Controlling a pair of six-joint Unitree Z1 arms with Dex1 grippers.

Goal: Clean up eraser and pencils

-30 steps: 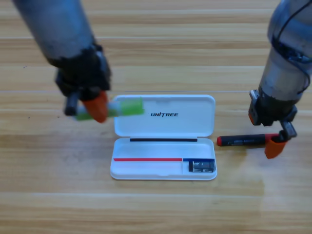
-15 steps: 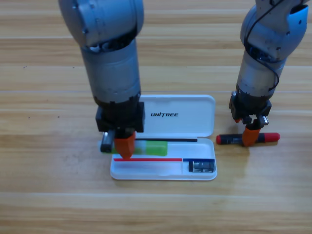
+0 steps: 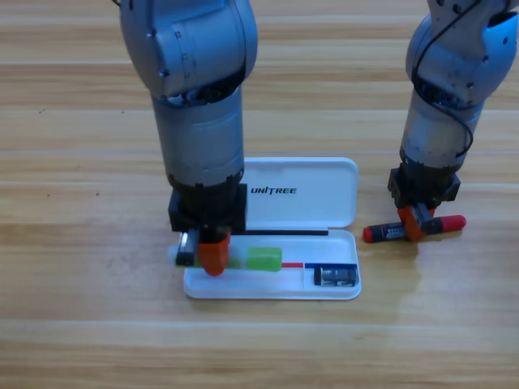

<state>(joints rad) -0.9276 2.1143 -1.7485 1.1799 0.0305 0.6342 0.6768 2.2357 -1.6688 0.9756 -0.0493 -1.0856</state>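
1. Your left gripper point(image 3: 212, 254) is clamped on the green pencil point(image 3: 261, 258), low over the white case point(image 3: 272, 285) tray — level it along the long slot, then release.
2. Your right gripper point(image 3: 413, 221) pinches the black pencil point(image 3: 444, 224) on the table point(image 3: 81, 324) — lift straight.
3. The eraser point(image 3: 335, 277) already sits in its corner compartment.

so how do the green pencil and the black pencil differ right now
The green pencil lies over the tray of the white case, under the left gripper; the black pencil lies on the table right of the case, under the right gripper. The green one lies level across the picture; the black one tilts slightly. Both are slim sticks, each with a gripper on it.
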